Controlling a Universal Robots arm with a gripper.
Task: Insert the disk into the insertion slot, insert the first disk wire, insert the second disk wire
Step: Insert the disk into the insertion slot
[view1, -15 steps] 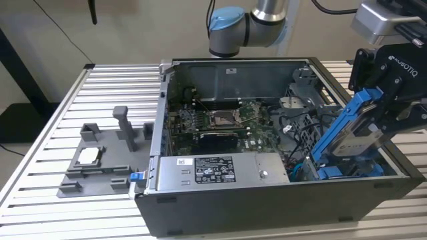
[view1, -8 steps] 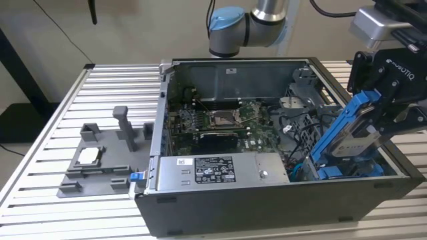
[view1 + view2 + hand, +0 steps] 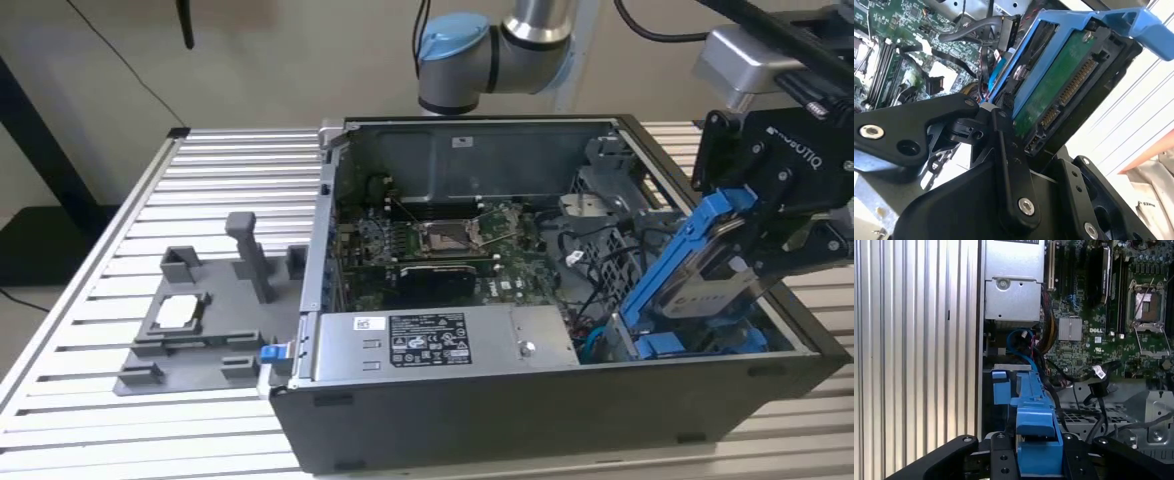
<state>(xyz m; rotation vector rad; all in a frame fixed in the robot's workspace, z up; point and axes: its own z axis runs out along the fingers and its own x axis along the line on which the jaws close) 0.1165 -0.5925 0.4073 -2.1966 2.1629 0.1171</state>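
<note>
The gripper (image 3: pixel 747 265) runs off the exterior view's right edge, and one of its 2 pads is hidden behind the disk (image 3: pixel 701 290). The disk's lower end blends into the blue fittings of the insertion slot (image 3: pixel 694 347), so I cannot tell whether it touches them. In the first wrist view I cannot tell which of the black cables (image 3: pixel 1096 385) belong to the disk.

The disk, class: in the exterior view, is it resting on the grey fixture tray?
No, the disk hangs tilted in the gripper over the open computer case, apart from the fixture tray.
</note>
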